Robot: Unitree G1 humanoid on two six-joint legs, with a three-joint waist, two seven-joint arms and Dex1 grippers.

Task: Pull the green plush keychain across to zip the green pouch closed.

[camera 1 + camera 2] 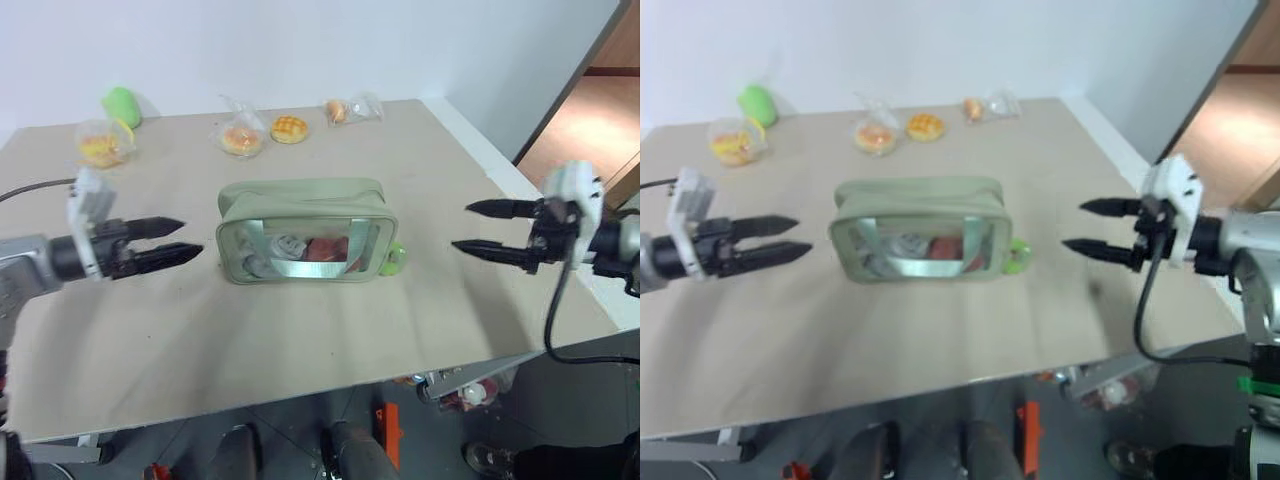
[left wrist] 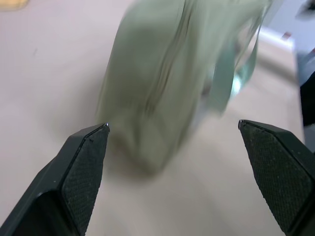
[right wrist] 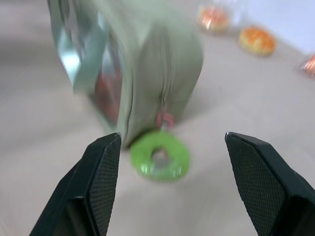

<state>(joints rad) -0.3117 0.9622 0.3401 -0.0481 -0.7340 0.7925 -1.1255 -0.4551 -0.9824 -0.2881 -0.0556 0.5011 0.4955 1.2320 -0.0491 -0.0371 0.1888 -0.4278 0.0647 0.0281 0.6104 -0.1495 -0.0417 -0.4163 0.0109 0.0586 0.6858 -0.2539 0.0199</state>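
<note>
The green pouch [image 1: 305,232] stands upright at the centre of the beige counter [image 1: 300,340], its clear window facing the robot. The green plush keychain [image 3: 159,159] lies on the counter against the pouch's right end, hanging from the zipper pull. The left gripper [image 1: 178,240] hovers off the pouch's left side, the right gripper [image 1: 478,228] off its right; both sets of fingers are spread wide and hold nothing. Bagged buns [image 1: 243,137] sit along the far edge.

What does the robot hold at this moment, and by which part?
Nothing is held. The left gripper and the right gripper are both open, apart from the green pouch, one on each side. The green plush keychain lies free on the table.
</note>
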